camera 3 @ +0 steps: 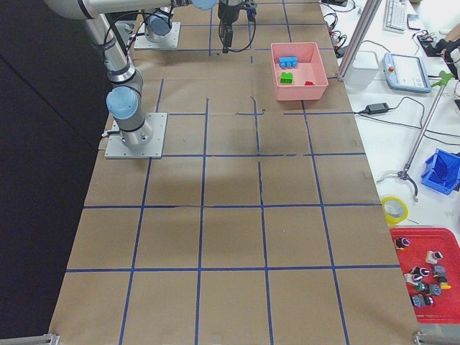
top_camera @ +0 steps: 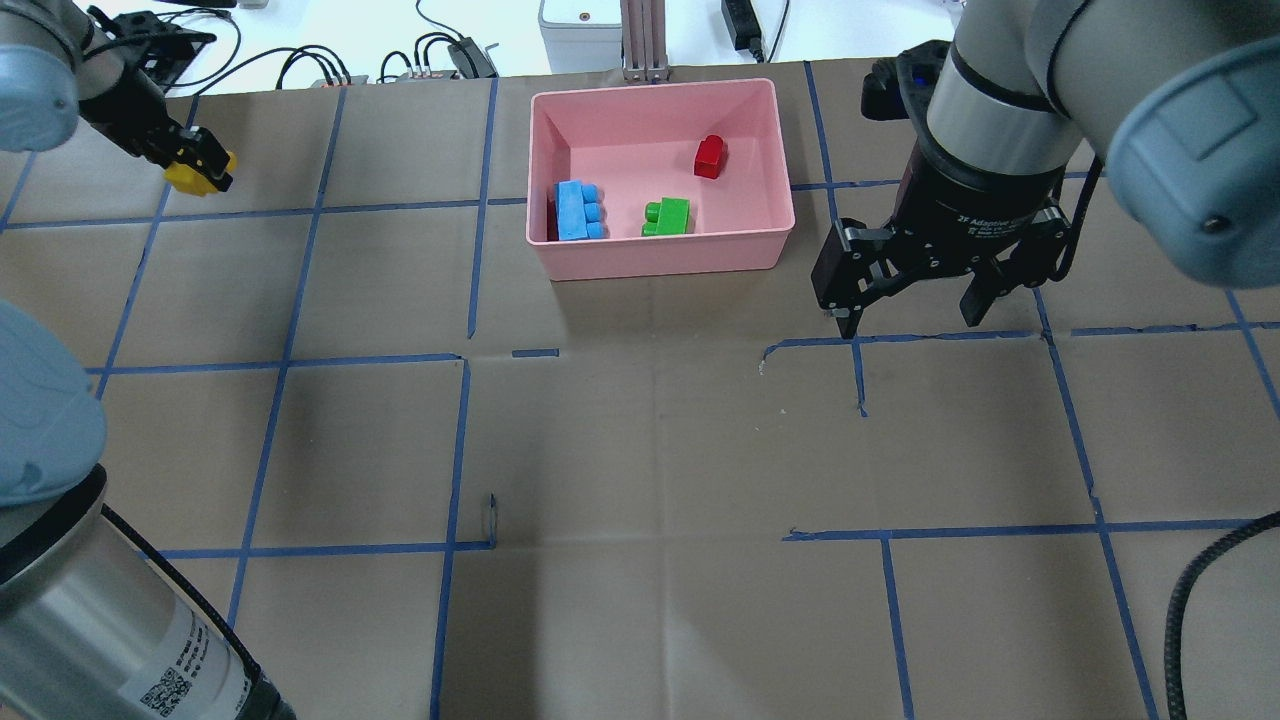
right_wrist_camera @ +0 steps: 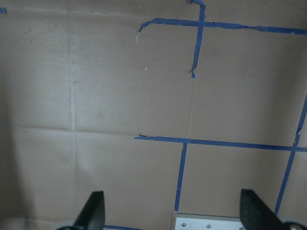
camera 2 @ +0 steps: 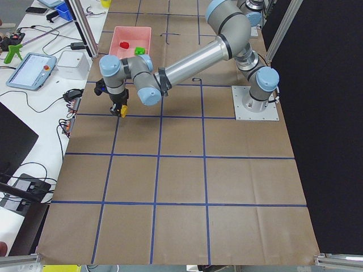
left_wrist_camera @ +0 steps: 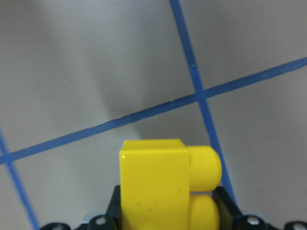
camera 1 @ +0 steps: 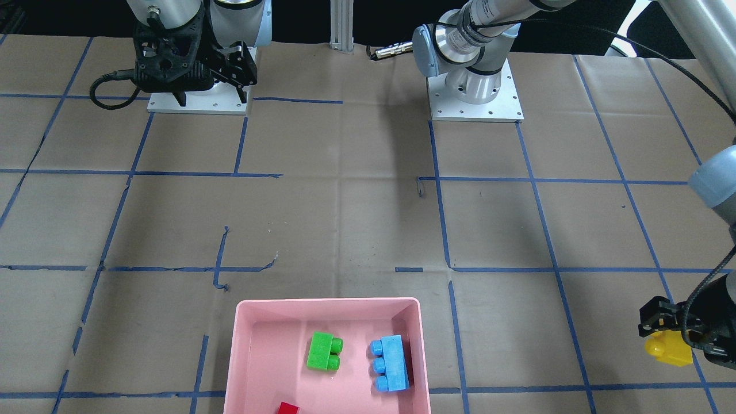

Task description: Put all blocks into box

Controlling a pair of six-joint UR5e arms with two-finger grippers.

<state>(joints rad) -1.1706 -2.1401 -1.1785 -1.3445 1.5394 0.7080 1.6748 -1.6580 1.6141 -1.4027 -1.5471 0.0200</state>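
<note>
1. The shallow pink plastic box with rounded corners and a raised rim sits at the far middle of the brown-paper table with blue tape lines. It looks stiff but light, so a knock on the rim would likely slide it. Bricks are best released from above.
2. The right two-finger gripper hangs high above the table, well away from the box, fingers spread wide with nothing between them.
3. The left two-finger gripper is clenched on the yellow brick above the table's far left, well apart from the box.
4. The longer light-blue three-stud plastic brick lies inside the box against one end wall.
5. The green two-stud plastic brick lies inside too, near the wall closest to the robot.
6. The yellow two-stud plastic brick is the only one outside the box. I judge it hard, very light and smooth. The flat opposite faces give the surest hold; the rounded studs, jutting sideways here, would slip.
7. The tiny red one-stud plastic brick rests inside, apart from the others.
</note>
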